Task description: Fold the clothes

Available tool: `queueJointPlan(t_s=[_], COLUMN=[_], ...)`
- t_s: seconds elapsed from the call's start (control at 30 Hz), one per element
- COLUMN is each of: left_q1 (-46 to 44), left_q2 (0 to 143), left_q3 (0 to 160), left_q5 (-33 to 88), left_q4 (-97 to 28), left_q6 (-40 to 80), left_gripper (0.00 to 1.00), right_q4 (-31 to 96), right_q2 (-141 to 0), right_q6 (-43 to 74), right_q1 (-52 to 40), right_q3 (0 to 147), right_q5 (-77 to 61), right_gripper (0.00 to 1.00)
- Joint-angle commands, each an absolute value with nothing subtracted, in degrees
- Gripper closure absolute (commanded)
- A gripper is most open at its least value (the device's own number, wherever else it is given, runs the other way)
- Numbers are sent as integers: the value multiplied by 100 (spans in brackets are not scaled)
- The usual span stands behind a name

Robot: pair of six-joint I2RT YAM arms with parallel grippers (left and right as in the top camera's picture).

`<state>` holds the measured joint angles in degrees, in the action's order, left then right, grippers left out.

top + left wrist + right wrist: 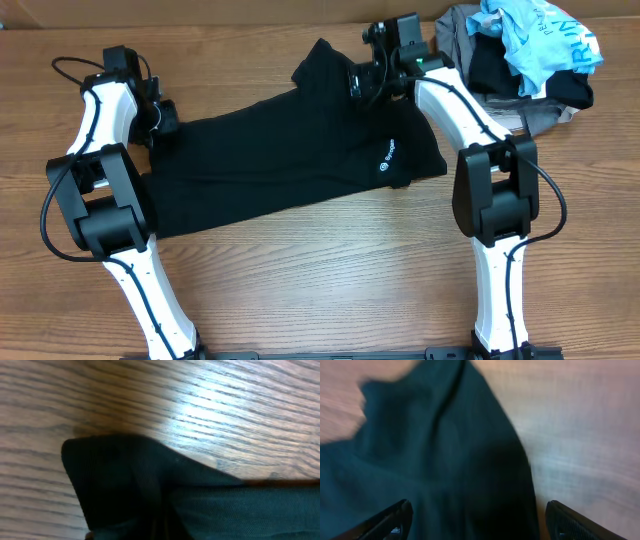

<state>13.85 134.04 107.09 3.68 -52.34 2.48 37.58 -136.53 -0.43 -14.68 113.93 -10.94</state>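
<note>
The black T-shirt [290,160] lies spread across the middle of the table, its small white logo [388,155] facing up near the right end. My left gripper [160,122] is at the shirt's left edge. In the left wrist view the black fabric [150,490] bunches toward the jaws and hides the fingers, so it looks shut on the cloth. My right gripper [365,80] is over the shirt's far upper part. In the right wrist view its fingers [480,520] are wide open above the black cloth [435,460], holding nothing.
A heap of clothes sits at the back right corner: grey garments [460,40] with a light blue printed garment [545,35] on top. Bare wooden table [330,270] lies in front of the shirt, between the arm bases.
</note>
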Motion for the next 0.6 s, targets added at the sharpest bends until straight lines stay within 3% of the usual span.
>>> queueJointPlan(t_s=[0.0,0.17,0.37,0.57], left_q1=[1385,1527,1557,1549], left_q2=[13570,13570,13570,13570], left_q3=[10739,10742,10742,10742], left_q5=[-141,-191,-189,-191], left_q4=[-5317,-5371,-5363,-5301], left_q6=[788,1041,1079,1072], left_gripper=[96,96,96,96], right_q4=[4206,5273,5669,6536], right_q2=[-13644,-13646,-13646,-13646], right_q6=[193,880,1278,1865], right_q1=[-1404,-1127,-945,-961], right_q3=[11461,11172,10582,10420], right_q5=[-777,-517,-517,-449], right_gripper=[12,17,57,84])
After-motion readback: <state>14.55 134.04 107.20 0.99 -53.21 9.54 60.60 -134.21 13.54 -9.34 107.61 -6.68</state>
